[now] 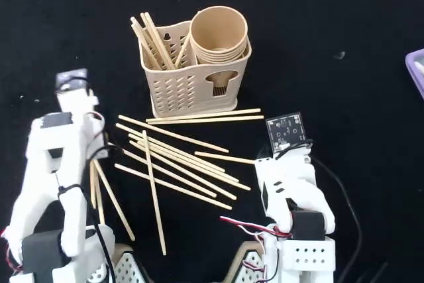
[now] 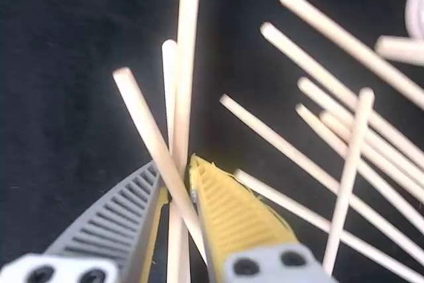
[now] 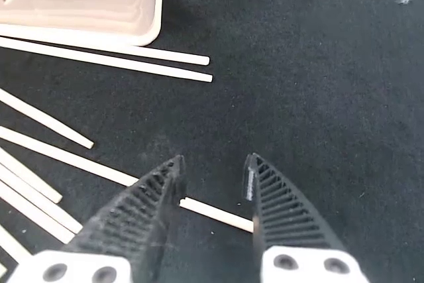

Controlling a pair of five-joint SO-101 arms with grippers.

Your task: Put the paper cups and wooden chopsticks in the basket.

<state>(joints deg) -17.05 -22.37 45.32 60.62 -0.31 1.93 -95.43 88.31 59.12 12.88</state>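
Chopsticks (image 2: 187, 31), pale bare wood with blunt ends, are crossing between the fingers of my left gripper (image 2: 179, 173), which is clamping them low over the black table (image 1: 384, 130). My right gripper (image 3: 212, 167) is hanging with jaws apart over a single stick (image 3: 212, 211). Beyond, loose sticks (image 1: 179, 157) are lying fanned out, two just before the slotted beige basket (image 1: 192, 97), which is holding stacked tan paper cups (image 1: 218, 31) and several leaning sticks (image 1: 154, 41).

A robotics lab bench — black-draped table (image 1: 371, 97), loose wires (image 1: 246, 225).
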